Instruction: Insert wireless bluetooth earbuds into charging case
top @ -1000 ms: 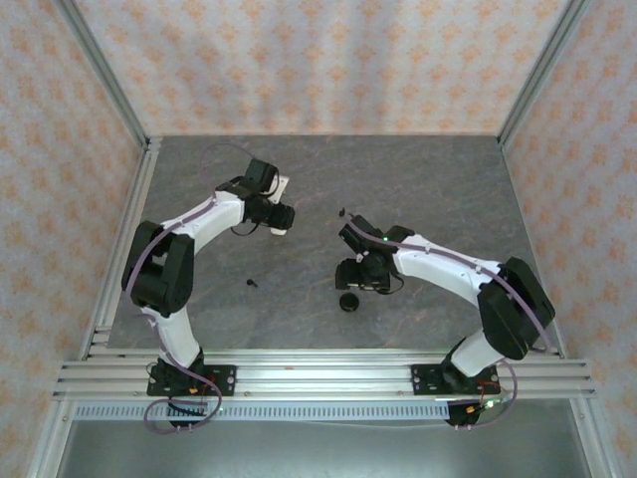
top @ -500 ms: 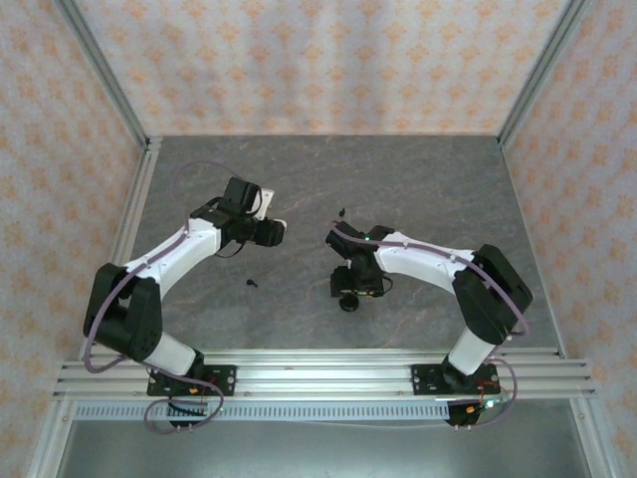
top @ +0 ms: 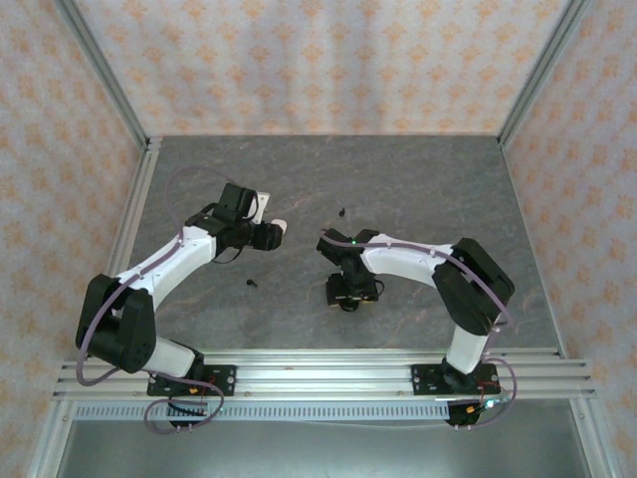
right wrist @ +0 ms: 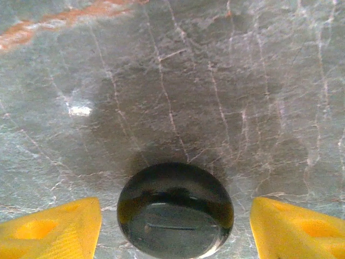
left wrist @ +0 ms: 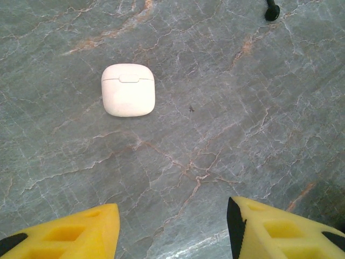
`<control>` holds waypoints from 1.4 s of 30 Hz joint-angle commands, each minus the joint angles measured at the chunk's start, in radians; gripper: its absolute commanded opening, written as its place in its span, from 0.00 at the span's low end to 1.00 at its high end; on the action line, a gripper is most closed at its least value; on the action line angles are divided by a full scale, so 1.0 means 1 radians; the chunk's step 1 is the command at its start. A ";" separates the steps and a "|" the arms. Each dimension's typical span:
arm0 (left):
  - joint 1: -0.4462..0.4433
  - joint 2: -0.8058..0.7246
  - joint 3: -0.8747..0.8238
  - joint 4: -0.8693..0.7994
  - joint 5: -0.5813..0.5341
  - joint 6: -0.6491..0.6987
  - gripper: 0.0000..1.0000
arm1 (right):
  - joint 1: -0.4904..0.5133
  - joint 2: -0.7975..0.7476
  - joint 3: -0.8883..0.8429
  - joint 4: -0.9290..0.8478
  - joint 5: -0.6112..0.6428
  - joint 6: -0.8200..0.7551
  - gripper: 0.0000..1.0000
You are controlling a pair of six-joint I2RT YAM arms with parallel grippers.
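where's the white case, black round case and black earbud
white case [left wrist: 128, 93], left wrist view, centre of its top face
black round case [right wrist: 176, 215], right wrist view, centre of its glossy top
black earbud [left wrist: 272, 11], left wrist view, its rounded end

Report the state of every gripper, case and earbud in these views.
left gripper: open, empty.
right gripper: open, astride the black round case, not touching it.
black round case: lid shut.
white charging case: lid shut, flat on the table.
black earbud: loose on the table, outside any case.
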 commanded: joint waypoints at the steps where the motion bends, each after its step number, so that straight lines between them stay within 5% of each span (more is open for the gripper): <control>1: -0.011 -0.028 -0.020 0.032 0.009 -0.022 0.55 | 0.007 0.027 0.012 -0.024 0.022 -0.003 0.70; 14: -0.014 -0.204 -0.102 0.146 0.012 -0.032 0.55 | -0.003 -0.024 -0.006 0.076 -0.041 0.050 0.41; 21: -0.029 -0.379 -0.211 0.317 0.115 -0.060 0.55 | -0.032 -0.156 0.018 0.125 -0.048 0.101 0.38; 27: -0.173 -0.514 -0.339 0.503 0.064 -0.090 0.58 | -0.071 -0.335 0.104 0.149 -0.021 0.146 0.36; 34: -0.328 -0.484 -0.384 0.708 0.042 -0.118 0.60 | -0.079 -0.463 0.203 0.168 -0.008 0.182 0.36; 42: -0.377 -0.429 -0.424 0.990 0.064 -0.148 0.60 | -0.079 -0.520 0.200 0.225 -0.051 0.245 0.36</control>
